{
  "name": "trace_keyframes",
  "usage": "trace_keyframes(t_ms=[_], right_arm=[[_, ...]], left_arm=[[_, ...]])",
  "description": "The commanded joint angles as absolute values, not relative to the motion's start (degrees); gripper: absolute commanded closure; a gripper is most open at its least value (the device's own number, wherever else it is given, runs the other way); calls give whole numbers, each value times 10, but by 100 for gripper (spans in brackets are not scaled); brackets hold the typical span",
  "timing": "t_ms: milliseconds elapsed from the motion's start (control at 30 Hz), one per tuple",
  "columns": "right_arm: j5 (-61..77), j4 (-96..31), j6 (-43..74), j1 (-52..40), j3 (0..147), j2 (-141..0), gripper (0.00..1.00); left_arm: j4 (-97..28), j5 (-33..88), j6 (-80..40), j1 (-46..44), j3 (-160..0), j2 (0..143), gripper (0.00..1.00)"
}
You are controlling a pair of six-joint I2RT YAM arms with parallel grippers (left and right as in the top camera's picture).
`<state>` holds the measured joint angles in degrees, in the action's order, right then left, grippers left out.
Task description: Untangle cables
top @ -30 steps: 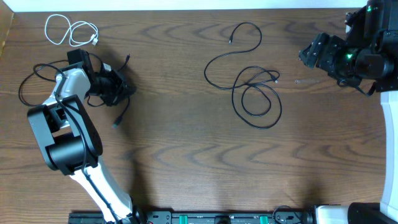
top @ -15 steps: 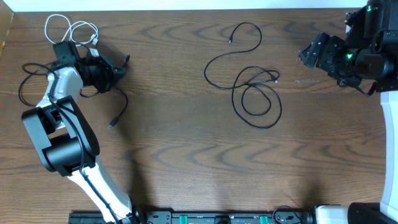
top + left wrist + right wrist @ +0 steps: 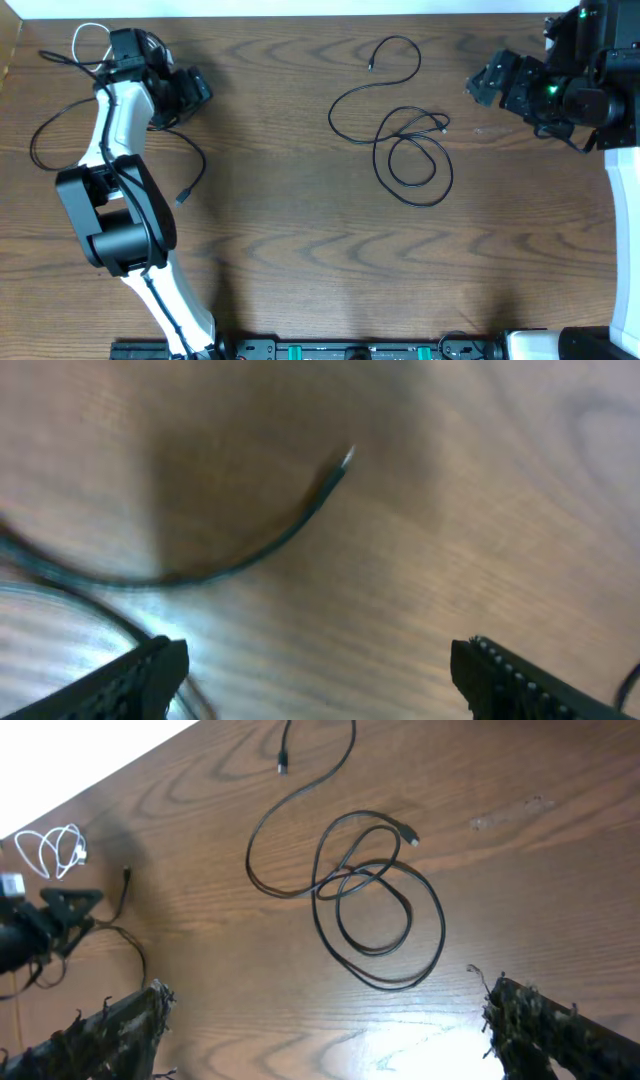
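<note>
My left gripper (image 3: 198,90) stands open near the table's far left corner, with nothing between its jaws (image 3: 320,682). A black cable (image 3: 183,196) trails from under that arm toward the front; its plug end (image 3: 345,457) lies just ahead of the open fingers. The white cable (image 3: 85,35) lies coiled behind the left wrist, partly hidden. At the middle lies one black cable: a long curved end running into a coil. My right gripper (image 3: 482,85) hovers open to its right, looking down on it (image 3: 443,935).
The left arm's own black wire loops out to the left edge (image 3: 33,150). The right arm's body (image 3: 585,90) fills the far right corner. Bare wood lies in front of the cables, across the middle and near side of the table (image 3: 320,270).
The left gripper swung toward the far left corner and opened, letting go of the black cable bundle. The right gripper shifted slightly left and opened wider.
</note>
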<state>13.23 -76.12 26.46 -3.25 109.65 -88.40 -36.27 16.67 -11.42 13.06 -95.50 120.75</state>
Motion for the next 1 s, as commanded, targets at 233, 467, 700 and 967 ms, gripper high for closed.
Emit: trace_keyframes(t_ms=[233, 467, 700, 967], right_arm=[[6, -750, 271, -36, 1097, -898, 1], [93, -763, 308, -58, 1097, -969, 1], [123, -813, 308, -83, 1097, -1044, 1], [122, -791, 308, -92, 1097, -1087, 1]], left_arm=[[-488, 182, -74, 104, -959, 982, 0], [-537, 240, -78, 32, -959, 905, 1], [-634, 240, -77, -26, -931, 919, 1], [-644, 199, -88, -70, -913, 922, 1]])
